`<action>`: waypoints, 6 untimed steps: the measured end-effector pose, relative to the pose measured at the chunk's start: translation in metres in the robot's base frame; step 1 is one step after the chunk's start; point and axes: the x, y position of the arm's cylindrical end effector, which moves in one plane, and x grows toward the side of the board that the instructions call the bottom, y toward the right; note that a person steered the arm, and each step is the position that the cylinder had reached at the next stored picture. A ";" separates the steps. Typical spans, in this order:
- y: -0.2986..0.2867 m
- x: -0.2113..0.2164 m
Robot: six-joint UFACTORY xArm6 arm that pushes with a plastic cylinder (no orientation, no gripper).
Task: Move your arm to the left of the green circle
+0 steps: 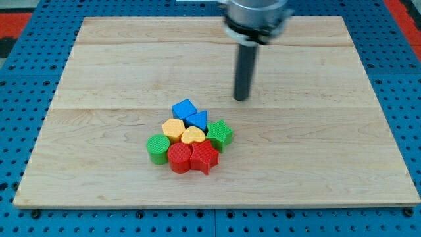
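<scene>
my tip [241, 99]: bare rod, holds nothing, touches no block | green circle [157, 149]: left end of cluster, near-left of tip, well apart | target spot: board [79, 131] just left of it | count: 2 blue, 2 yellow, 2 red, 2 green (circle, green star [220, 134])

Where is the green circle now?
The green circle sits at the cluster's left edge, below the board's centre, touching the red circle and beside the yellow hexagon.

The blocks huddle touching near the board's [99, 66] bottom edge, centre-left; my tip [241, 99] stands apart toward the top-right
</scene>
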 end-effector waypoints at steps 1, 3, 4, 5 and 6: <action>-0.117 -0.016; -0.225 0.069; -0.195 0.090; -0.154 0.128; -0.114 0.150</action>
